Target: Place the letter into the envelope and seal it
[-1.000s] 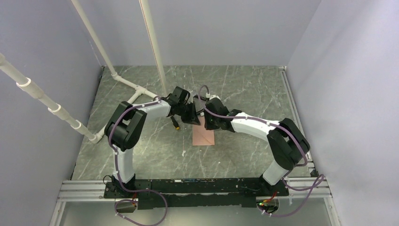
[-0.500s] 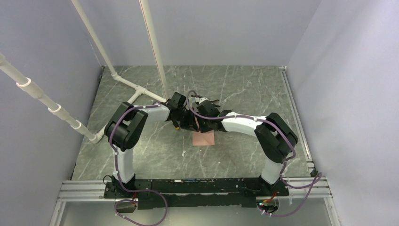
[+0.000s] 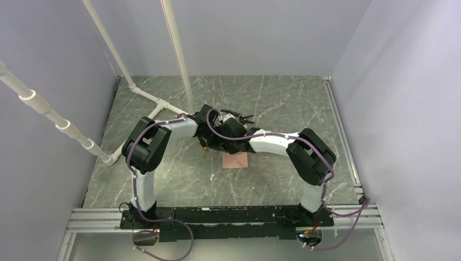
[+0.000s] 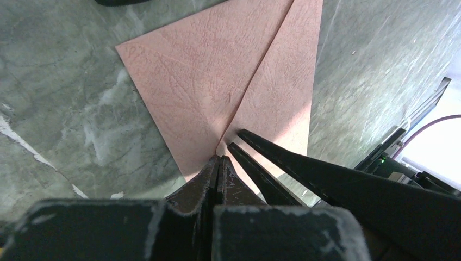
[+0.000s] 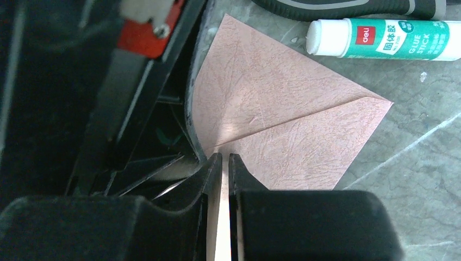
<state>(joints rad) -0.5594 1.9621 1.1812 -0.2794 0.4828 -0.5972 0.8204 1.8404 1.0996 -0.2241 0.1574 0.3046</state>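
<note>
tightly, left gripper, pressed together, and right gripper, grip unclear, crowd the envelope flap tip.

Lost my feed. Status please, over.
Left tool shut, right tool slightly open. Pinkish-brown paper envelope flat, flap folded down, both tools at its tip. White-green glue stick alongside, clear.

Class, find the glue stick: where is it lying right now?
In the right wrist view, upper right: the glue stick lies flat on the table, just beyond the envelope's far edge and beneath a dark object.
</note>
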